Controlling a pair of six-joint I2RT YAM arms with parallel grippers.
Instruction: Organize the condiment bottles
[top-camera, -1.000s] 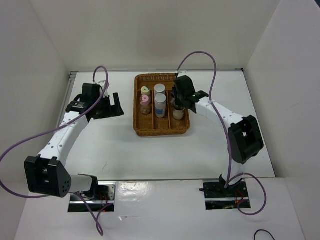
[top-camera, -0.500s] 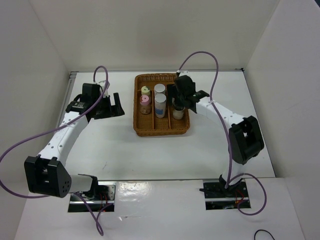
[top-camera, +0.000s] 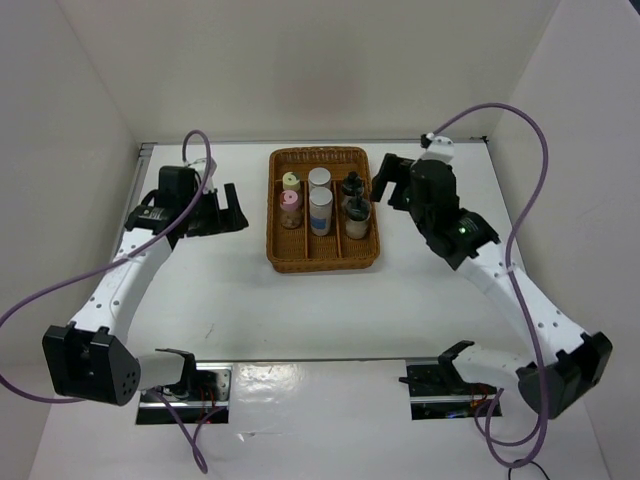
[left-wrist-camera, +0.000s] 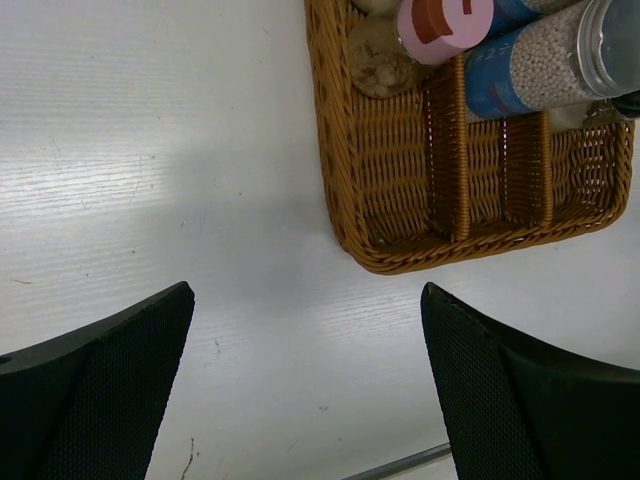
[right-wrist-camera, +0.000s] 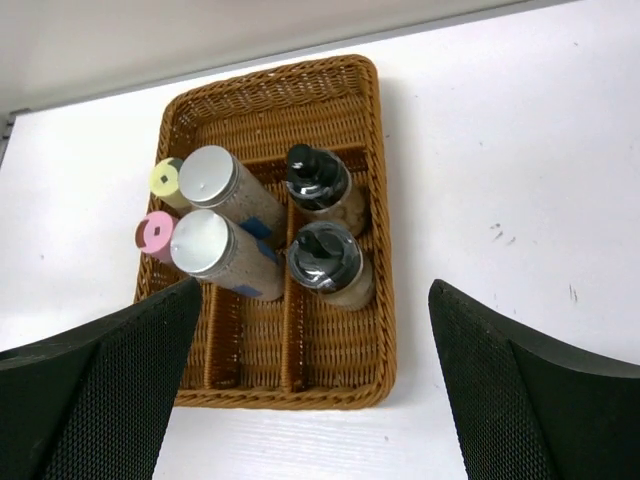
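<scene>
Right wrist view looks down on all six condiment bottles standing in the far half of a wicker tray (right-wrist-camera: 330, 388), ahead of the right claw (top-camera: 390, 186) and in line with the gap between its fingers. That claw is spread wide and holds nothing; in the top view it hangs just beside the tray's right rim.

The yellow-capped jar (right-wrist-camera: 166, 178) and pink-capped jar (right-wrist-camera: 156, 235) share the lane farthest from this claw. The two grey-capped jars (right-wrist-camera: 207, 176) sit in the middle lane, and the two black-capped jars (right-wrist-camera: 323, 253) in the nearest lane. Blue labels wrap the grey-capped pair, but no writing on them can be read. The left wrist view shows an orange-red mark on the pink cap, which I cannot read as a word.

The right arm runs from an elbow low on the right, its forearm slanting up to the tray. The left claw (top-camera: 232, 207) is also wide open and empty over the white surface (top-camera: 200, 290); the tray lies well to its right.
</scene>
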